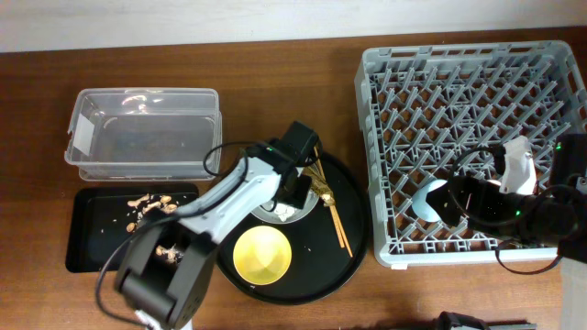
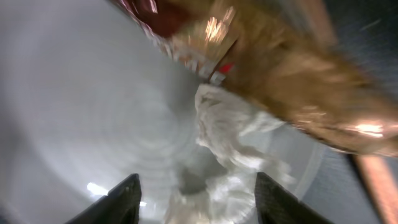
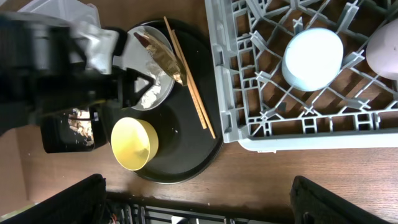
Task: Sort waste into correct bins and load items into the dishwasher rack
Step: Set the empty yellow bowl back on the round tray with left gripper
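Right arm is folded high over the one dishwasher rack (image 1: 367, 137); right tool (image 3: 198, 180) is spread wide, gripping nothing. Left arm extends diagonally from the near edge of the surface, wrist pitched down over the one round black tray (image 1: 316, 266). Left tool (image 2: 196, 186) is open, straddling one crumpled tissue (image 2: 230, 137). One clear tub (image 1: 211, 137). One shallow black tray (image 1: 78, 247) holds noodle scraps (image 1: 147, 206). One grey plate (image 2: 74, 112) carries the tissue and one gold wrapper (image 2: 298, 93). One yellow bowl (image 1: 261, 255) and two chopsticks (image 1: 337, 220) sit on the round tray. One blue cup (image 3: 313, 59) and one pink cup (image 3: 387, 50) are in the rack.
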{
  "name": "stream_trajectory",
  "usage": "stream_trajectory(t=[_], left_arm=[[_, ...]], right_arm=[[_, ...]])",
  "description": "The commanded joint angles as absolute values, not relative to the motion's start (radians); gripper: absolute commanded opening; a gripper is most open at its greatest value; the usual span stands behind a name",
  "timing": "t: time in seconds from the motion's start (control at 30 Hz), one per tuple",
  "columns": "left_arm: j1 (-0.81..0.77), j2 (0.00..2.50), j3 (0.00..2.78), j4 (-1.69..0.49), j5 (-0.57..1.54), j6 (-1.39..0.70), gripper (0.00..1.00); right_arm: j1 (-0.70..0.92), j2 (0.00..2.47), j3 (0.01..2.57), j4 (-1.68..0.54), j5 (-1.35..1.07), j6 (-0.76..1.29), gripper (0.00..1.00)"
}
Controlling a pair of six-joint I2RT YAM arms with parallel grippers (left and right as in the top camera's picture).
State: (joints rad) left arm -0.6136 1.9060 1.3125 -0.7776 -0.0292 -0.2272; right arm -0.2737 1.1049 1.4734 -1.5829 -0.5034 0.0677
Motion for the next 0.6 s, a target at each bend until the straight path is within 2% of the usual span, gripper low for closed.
stream_trajectory(t=[0.0,0.03,0.07,0.1,0.23,0.37,0.4,0.43,0.47,0.5,0.57], left_arm=[[-0.612,1.943,1.312,-0.775,-0.007,-0.204,0.40],[-0.612,1.949,1.312,-0.778,-0.005,-0.204,0.31],[-0.612,1.949,1.312,-0.785,0.013,-0.204,0.09],[-0.612,1.948,1.312,-0.787,0.037,-0.204,0.00],[-0.612,1.946,1.321,-0.802,0.048,-0.204,0.00],[-0.585,1.890,1.484,-0.953,0.041,-0.211,0.00],[-0.580,1.877,1.509,-0.964,0.041,-0.210,0.17],[-0.581,1.871,1.512,-0.962,0.042,-0.211,0.57],[-0.591,1.875,1.503,-0.968,0.042,-0.211,0.67],[-0.601,1.877,1.480,-0.970,0.042,-0.211,0.74],[-0.604,1.882,1.437,-0.950,0.043,-0.221,0.80]], right_arm=[[-0.268,1.106,1.478,-1.582,-0.513,0.056,0.95],[-0.268,1.106,1.478,-1.583,-0.513,0.056,0.95],[-0.268,1.106,1.478,-1.583,-0.513,0.056,0.95],[-0.268,1.106,1.478,-1.583,-0.513,0.056,0.95],[-0.268,1.106,1.478,-1.583,-0.513,0.056,0.95],[-0.268,1.106,1.478,-1.583,-0.512,0.056,0.95],[-0.268,1.106,1.478,-1.583,-0.513,0.056,0.95],[-0.268,1.106,1.478,-1.583,-0.513,0.056,0.95],[-0.268,1.106,1.478,-1.583,-0.512,0.056,0.95],[-0.268,1.106,1.478,-1.583,-0.512,0.056,0.95],[-0.268,1.106,1.478,-1.583,-0.512,0.056,0.95]])
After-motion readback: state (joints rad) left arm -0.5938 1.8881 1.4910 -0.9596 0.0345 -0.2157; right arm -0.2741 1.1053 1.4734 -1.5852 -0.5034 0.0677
